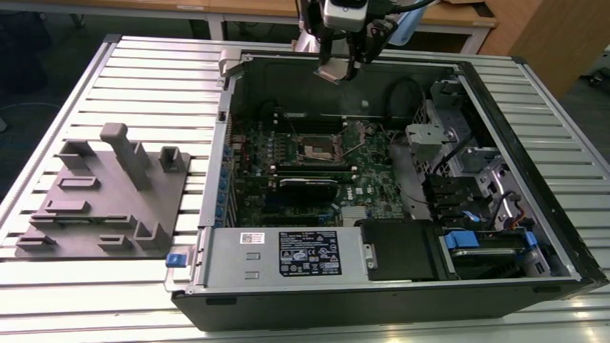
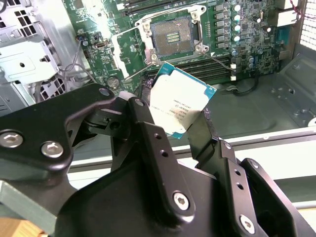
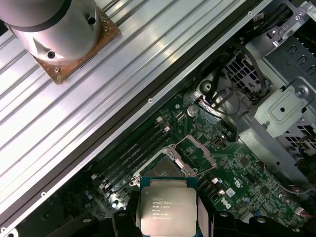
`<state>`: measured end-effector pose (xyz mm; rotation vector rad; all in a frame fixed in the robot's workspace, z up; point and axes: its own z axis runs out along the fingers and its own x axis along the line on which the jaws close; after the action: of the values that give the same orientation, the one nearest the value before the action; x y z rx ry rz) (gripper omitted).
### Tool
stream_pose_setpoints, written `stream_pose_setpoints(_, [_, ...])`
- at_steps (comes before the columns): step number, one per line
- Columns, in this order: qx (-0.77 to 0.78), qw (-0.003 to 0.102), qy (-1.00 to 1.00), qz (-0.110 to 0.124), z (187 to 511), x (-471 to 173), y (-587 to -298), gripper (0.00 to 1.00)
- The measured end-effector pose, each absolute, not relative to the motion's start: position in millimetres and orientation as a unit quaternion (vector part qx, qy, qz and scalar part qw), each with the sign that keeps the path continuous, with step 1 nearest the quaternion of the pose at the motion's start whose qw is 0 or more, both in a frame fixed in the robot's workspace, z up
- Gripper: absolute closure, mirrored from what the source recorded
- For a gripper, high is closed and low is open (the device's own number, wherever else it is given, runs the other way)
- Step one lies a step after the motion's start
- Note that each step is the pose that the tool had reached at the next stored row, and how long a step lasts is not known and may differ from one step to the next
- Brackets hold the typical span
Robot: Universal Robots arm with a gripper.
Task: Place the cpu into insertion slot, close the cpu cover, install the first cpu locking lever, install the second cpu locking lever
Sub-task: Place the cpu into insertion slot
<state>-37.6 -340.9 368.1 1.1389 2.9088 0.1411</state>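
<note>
My gripper (image 1: 338, 66) hangs above the far rim of the open computer case (image 1: 533, 214), shut on the cpu (image 1: 336, 71). In both wrist views the cpu (image 2: 180, 106) (image 3: 168, 210) is a silver-grey square chip pinched by its edges between the black fingers (image 2: 148, 133), held tilted and well above the board. The insertion slot (image 1: 316, 148) (image 2: 172, 35) (image 3: 163, 170) lies bare on the green motherboard (image 1: 257, 200), dark in the middle. Its cpu cover (image 3: 197, 152) stands swung open beside it. Thin wire levers (image 2: 217, 59) stick out at the socket's sides.
A grey fixture plate (image 1: 105, 193) with upright pegs lies on the slatted table (image 1: 143, 78) at the exterior view's left. Inside the case are a power supply (image 1: 286, 254), a metal drive cage (image 1: 448, 136) and black cables (image 1: 405, 93). The arm's base (image 3: 64, 29) is bolted to the table.
</note>
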Motion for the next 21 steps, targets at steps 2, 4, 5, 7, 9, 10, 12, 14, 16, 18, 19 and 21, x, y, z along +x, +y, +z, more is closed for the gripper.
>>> stream_pose_setpoints(2, [0.365, 0.007, 0.93, 0.045, 368.1, -37.6, -340.9, 0.46])
stream_pose_setpoints(4, [0.367, 0.007, 0.929, 0.045, 368.1, -37.6, -341.0, 0.46])
stream_pose_setpoints(5, [0.367, 0.007, 0.929, 0.045, 368.1, -37.6, -341.0, 0.46])
stream_pose_setpoints(7, [0.368, 0.007, 0.929, 0.045, 368.1, -37.6, -341.0, 0.46])
stream_pose_setpoints(9, [0.369, 0.008, 0.928, 0.045, 368.1, -37.6, -340.9, 0.46])
stream_pose_setpoints(10, [0.37, 0.008, 0.928, 0.045, 368.1, -37.6, -340.9, 0.46])
stream_pose_setpoints(12, [0.37, 0.008, 0.928, 0.045, 368.1, -37.6, -340.9, 0.46])
stream_pose_setpoints(14, [0.371, 0.008, 0.927, 0.045, 368.1, -37.6, -340.9, 0.46])
stream_pose_setpoints(16, [0.371, 0.008, 0.927, 0.045, 368.1, -37.6, -340.9, 0.46])
stream_pose_setpoints(18, [0.371, 0.008, 0.927, 0.045, 368.1, -37.6, -340.9, 0.46])
stream_pose_setpoints(19, [0.371, 0.008, 0.927, 0.045, 368.1, -37.6, -340.9, 0.46])
stream_pose_setpoints(21, [0.371, 0.008, 0.927, 0.045, 368.1, -37.6, -340.9, 0.46])
